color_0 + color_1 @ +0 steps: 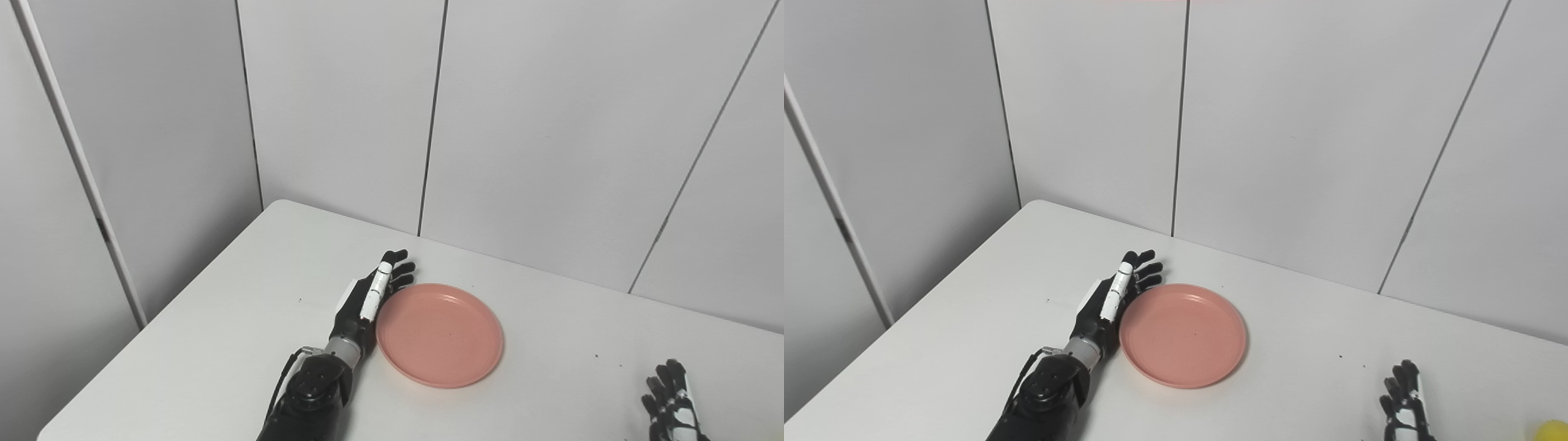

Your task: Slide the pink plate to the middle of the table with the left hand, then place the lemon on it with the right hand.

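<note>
We see the pink plate [440, 334] lying flat on the white table [202, 343], a little left of the middle and nearer to the back edge. Our left hand [367, 300] lies on the table at the plate's left rim, its fingers [395, 269] spread apart and slightly bent, touching the rim and holding nothing. Our right hand [1405, 401] shows at the bottom right corner, well apart from the plate, fingers pointing up and a little spread, with nothing in it. The lemon [1549, 430] appears only in the right eye view, at the bottom right edge, well to the right of the right hand. Behind the table stand grey wall panels [551, 122].
</note>
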